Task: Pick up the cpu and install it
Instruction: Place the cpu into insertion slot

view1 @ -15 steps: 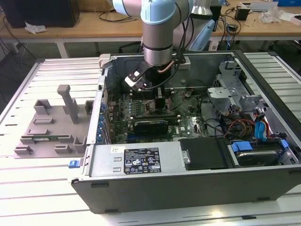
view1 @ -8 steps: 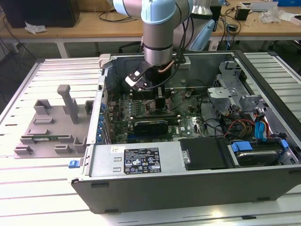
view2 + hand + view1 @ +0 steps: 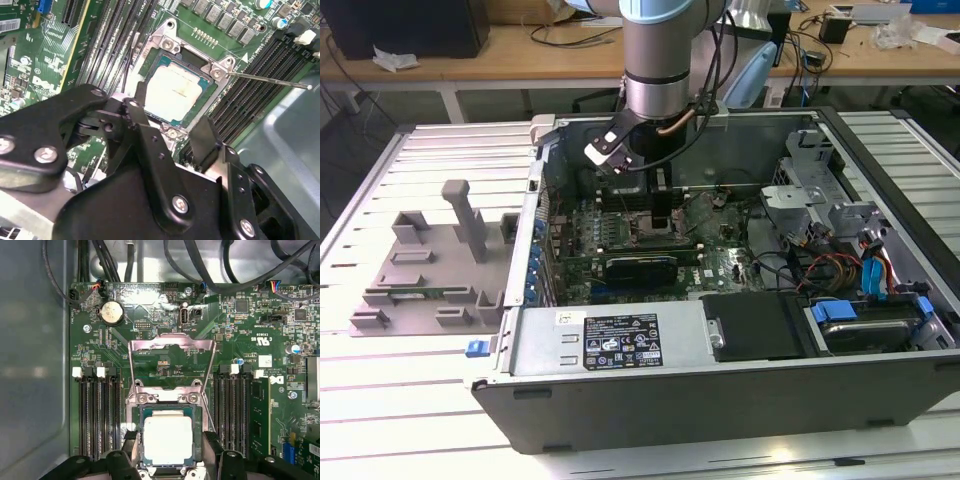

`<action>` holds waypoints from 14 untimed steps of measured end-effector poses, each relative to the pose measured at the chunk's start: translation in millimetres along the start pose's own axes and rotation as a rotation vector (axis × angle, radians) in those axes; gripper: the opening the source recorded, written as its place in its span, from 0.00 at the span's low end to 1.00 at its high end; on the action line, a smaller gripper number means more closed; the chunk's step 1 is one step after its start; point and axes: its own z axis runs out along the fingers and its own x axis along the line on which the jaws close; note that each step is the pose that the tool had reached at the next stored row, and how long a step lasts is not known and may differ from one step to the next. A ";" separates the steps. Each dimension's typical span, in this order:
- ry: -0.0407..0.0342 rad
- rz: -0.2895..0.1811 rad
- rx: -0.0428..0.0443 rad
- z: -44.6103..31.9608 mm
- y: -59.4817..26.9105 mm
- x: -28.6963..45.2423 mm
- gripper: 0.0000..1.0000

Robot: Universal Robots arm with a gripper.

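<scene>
On the exterior view's left we see a moulded grey plastic tray [image 3: 420,270] lying on the pale slatted metal worktop [image 3: 390,400], just beside the open grey metal computer case [image 3: 720,380]. Toward the case's middle the silver and pale blue robot arm [image 3: 658,60] reaches down inside, its black pincer [image 3: 661,215] low over the green motherboard [image 3: 620,235]. In both wrist views we find the small square silver-topped cpu [image 3: 172,90] [image 3: 167,440] lying flat in its dark square socket [image 3: 134,412], whose hinged metal frame [image 3: 172,342] stands tipped open. The pincer is spread wide, its black fingers [image 3: 150,145] either side of the cpu, neither touching it. Long black memory slots [image 3: 97,415] flank the socket
</scene>
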 end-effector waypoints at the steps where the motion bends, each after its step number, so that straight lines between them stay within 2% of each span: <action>1: -0.0003 0.000 0.0000 0.0 0.0 0.0 0.54; 2: -0.0008 0.000 0.0000 0.0 0.0 0.0 0.42; 4: -0.0015 0.000 0.0000 0.0 0.0 0.0 0.29; 5: -0.0018 0.000 0.0000 0.0 0.0 0.0 0.11; 14: -0.0035 0.000 0.0000 0.0 0.0 0.0 0.11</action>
